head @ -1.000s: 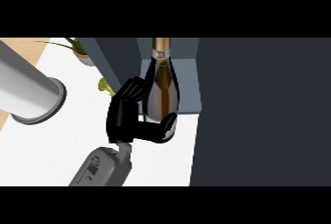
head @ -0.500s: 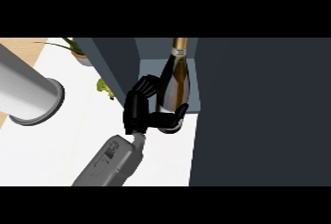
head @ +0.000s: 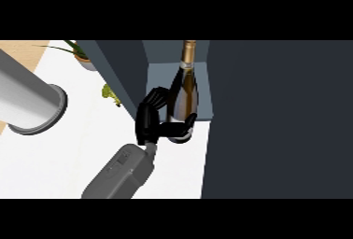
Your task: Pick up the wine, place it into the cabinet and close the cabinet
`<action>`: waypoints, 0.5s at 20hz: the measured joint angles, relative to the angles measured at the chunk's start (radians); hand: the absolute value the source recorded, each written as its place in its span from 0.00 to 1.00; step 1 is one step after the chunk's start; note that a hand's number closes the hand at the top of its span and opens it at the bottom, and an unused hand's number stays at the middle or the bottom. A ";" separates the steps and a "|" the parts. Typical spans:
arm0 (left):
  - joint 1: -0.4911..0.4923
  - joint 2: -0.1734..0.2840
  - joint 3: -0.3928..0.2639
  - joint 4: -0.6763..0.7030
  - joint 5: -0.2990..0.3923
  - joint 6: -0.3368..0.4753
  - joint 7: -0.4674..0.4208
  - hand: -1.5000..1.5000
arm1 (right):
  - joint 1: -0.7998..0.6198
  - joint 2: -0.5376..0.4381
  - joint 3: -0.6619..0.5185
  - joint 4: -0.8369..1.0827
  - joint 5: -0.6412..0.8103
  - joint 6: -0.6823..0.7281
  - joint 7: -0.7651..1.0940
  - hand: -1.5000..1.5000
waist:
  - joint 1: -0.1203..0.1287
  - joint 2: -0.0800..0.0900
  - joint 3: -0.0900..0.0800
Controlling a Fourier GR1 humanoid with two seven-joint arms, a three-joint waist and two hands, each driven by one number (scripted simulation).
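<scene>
While the cabinet (head: 176,70) stands open before us with its door (head: 276,116) yet to be shut, our hand (head: 157,122) curls round the wine (head: 185,91), upright just outside the opening and not yet let go.
</scene>
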 measured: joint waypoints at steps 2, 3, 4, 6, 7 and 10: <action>-0.019 0.000 0.013 0.036 0.032 -0.021 -0.021 1.00 | -0.014 0.009 0.011 0.000 0.000 -0.010 0.018 0.00 | 0.003 0.000 0.000; -0.034 0.000 0.021 0.062 0.052 -0.029 -0.034 1.00 | -0.001 0.011 0.020 0.000 0.001 -0.007 0.010 0.00 | 0.000 0.000 0.000; -0.039 0.000 0.015 0.077 0.080 -0.031 -0.050 1.00 | 0.001 0.011 0.019 0.000 0.000 -0.002 0.005 0.00 | -0.002 0.000 0.000; -0.057 0.000 0.022 0.113 0.112 -0.055 -0.061 1.00 | 0.014 0.005 0.008 0.000 -0.002 0.010 -0.003 0.00 | -0.001 0.000 0.000; -0.076 0.000 0.014 0.129 0.134 -0.048 -0.068 1.00 | 0.013 0.008 0.010 0.001 -0.002 0.011 -0.005 0.00 | -0.002 0.000 0.000; -0.136 0.000 0.030 0.190 0.170 -0.048 -0.066 1.00 | 0.012 0.011 0.006 0.000 -0.004 0.014 -0.006 0.00 | -0.005 0.000 0.000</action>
